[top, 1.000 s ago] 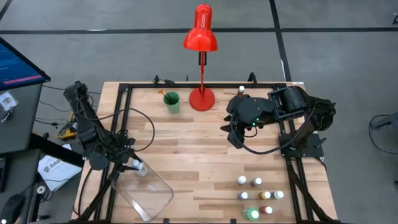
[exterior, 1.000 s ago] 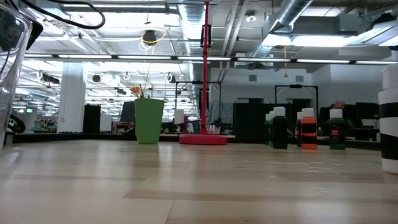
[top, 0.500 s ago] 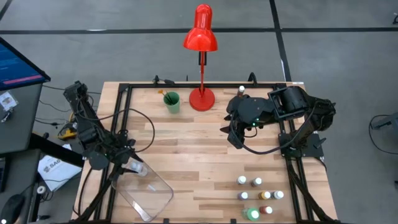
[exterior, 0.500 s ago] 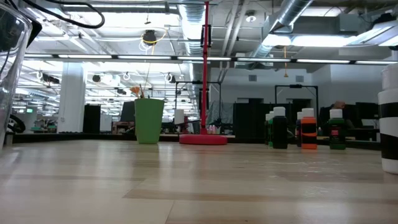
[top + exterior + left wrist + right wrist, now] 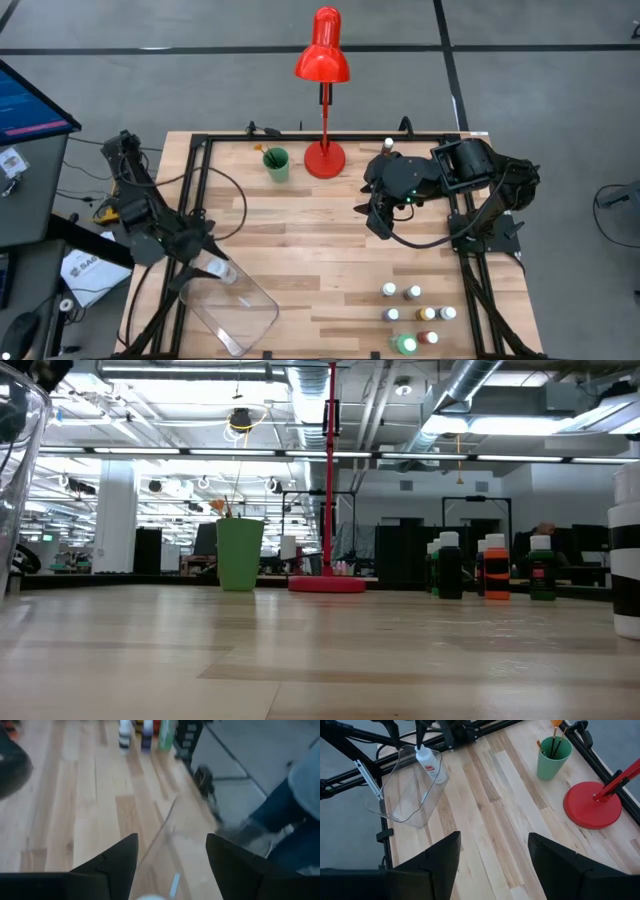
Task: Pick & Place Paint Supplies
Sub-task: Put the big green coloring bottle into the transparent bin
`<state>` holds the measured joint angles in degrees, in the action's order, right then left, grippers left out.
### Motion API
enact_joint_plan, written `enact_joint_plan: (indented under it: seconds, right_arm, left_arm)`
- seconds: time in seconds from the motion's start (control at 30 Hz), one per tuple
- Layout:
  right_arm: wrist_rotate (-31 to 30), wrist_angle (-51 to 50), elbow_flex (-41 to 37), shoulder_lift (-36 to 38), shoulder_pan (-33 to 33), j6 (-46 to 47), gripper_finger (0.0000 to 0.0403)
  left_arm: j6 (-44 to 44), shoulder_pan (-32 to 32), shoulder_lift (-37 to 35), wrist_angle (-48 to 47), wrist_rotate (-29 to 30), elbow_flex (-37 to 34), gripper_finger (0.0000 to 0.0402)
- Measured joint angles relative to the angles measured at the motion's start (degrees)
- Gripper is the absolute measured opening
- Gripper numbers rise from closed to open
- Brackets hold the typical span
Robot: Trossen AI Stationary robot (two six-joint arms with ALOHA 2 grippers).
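Since the earlier frame the left gripper (image 5: 203, 250) has drawn back slightly from the white-capped bottle (image 5: 224, 268), which sits at the near rim of the clear plastic tray (image 5: 240, 312) by the front left corner of the pale wooden desk (image 5: 300, 240); in the low view the dark arm part that hung at the top left corner has shifted slightly up. Its fingers (image 5: 112, 862) stand wide apart and hold nothing, with the tray's clear edge showing between them. From the right wrist view the bottle (image 5: 431, 764) is pale with a white cap and a red mark on its label, leaning inside the tray (image 5: 405, 795). Toward the back of the desk stand a green cup (image 5: 276, 164) holding thin brushes (image 5: 555, 732) and the round red base of a red desk lamp (image 5: 324, 158), both well apart from the tray. A cluster of small white-capped paint bottles (image 5: 415, 315) in varied colours stands at the front right, a larger green bottle (image 5: 406, 344) among them. The right gripper (image 5: 375, 222) hangs above the desk's middle right, its fingers (image 5: 437, 860) wide and empty. A person's blue-clad leg (image 5: 285, 815) shows beyond the desk edge.
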<state>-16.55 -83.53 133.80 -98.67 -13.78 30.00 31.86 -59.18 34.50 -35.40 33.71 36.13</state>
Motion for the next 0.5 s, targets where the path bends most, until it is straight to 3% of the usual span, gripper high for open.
enact_joint_plan:
  seconds: [0.13,0.23,0.5]
  right_arm:
    - [0.0,-1.7,0.0,0.0,0.0,1.0,0.0225]
    - [0.5,-7.0,-0.5,0.0,-0.7,8.2,0.0217]
    - [9.6,-6.7,-10.5,0.0,-9.4,25.8,0.0196]
  left_arm:
    - [-0.2,0.0,0.0,0.0,5.5,3.5,0.0216]
    - [-2.8,0.0,0.0,1.1,10.4,6.3,0.0207]
    - [-10.7,0.6,0.0,7.0,20.9,10.7,0.0207]
